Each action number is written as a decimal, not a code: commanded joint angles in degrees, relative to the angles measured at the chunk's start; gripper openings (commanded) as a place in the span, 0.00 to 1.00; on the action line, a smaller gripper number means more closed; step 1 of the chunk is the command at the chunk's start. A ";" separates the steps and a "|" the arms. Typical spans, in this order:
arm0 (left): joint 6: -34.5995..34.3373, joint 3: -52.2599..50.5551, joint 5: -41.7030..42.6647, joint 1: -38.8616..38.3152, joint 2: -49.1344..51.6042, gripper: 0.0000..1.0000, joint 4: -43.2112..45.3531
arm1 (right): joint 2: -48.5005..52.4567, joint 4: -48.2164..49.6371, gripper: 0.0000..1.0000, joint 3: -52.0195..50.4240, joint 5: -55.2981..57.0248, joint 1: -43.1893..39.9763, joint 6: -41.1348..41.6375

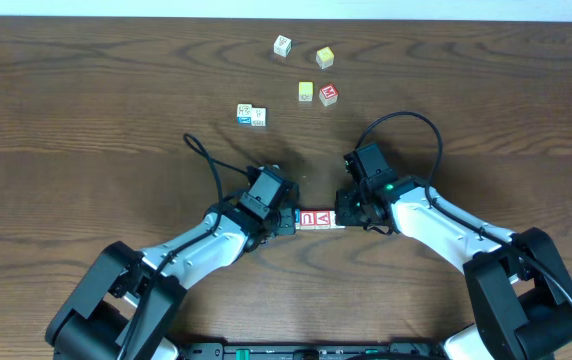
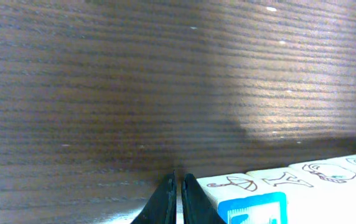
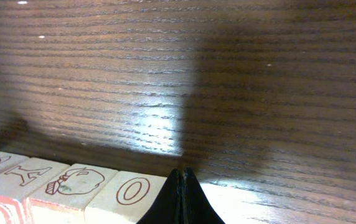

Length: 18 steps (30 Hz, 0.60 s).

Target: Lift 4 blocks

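1. We see the row of four blocks (image 1: 316, 217) low in the middle of the bench (image 1: 86, 100), lying end to end between the two tools.
2. The left tool (image 1: 292, 221) is at the row's left end. In its wrist view the left tool (image 2: 179, 182) has its fingers drawn narrow, with only a thin slit between them and nothing in it.
3. In that same view one finger (image 2: 193, 200) rests against the end block with the umbrella drawing (image 2: 239, 185). The rest of the row (image 2: 309, 177) runs off to the right.
4. The right tool (image 1: 339, 218) is at the row's right end. In its wrist view the right tool (image 3: 183, 180) has its fingers pressed fully together, holding nothing between them.
5. There the tips sit right at the block with the red O (image 3: 134, 190). The apple block (image 3: 72, 183) and two more blocks lie beyond it.
6. So the row is pinched end to end from outside. We cannot tell if it is off the bench or still touching it.
7. The other cubes sit well apart at the top of the bench:
   - a white cube (image 1: 282, 45)
   - two yellow cubes (image 1: 325, 57) and (image 1: 306, 92)
   - a red-topped cube (image 1: 328, 94) just beside the lower yellow one
   - a touching pair of pale cubes (image 1: 251, 114) further left
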 commanded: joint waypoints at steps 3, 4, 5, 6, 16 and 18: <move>1.20 2.16 5.68 -0.42 0.26 0.08 0.81 | 0.09 0.87 0.01 1.53 -10.12 2.80 -0.26; 1.20 2.16 5.68 -0.42 0.26 0.08 0.61 | 0.09 0.87 0.01 1.53 -10.12 2.80 -0.26; 1.25 2.16 5.64 -0.42 0.26 0.08 0.33 | 0.09 0.87 0.01 1.53 -10.12 2.80 -0.26; 1.73 2.16 5.62 -0.42 0.26 0.07 -0.13 | 0.09 0.90 0.01 1.53 -10.10 2.80 -0.26; 2.71 2.16 2.45 -0.42 0.28 0.07 -3.80 | 0.09 0.92 0.01 1.53 -9.88 2.80 -1.53; 3.19 2.16 2.45 -0.42 0.26 0.07 -3.82 | 0.09 0.87 0.01 1.53 -9.84 2.78 -1.75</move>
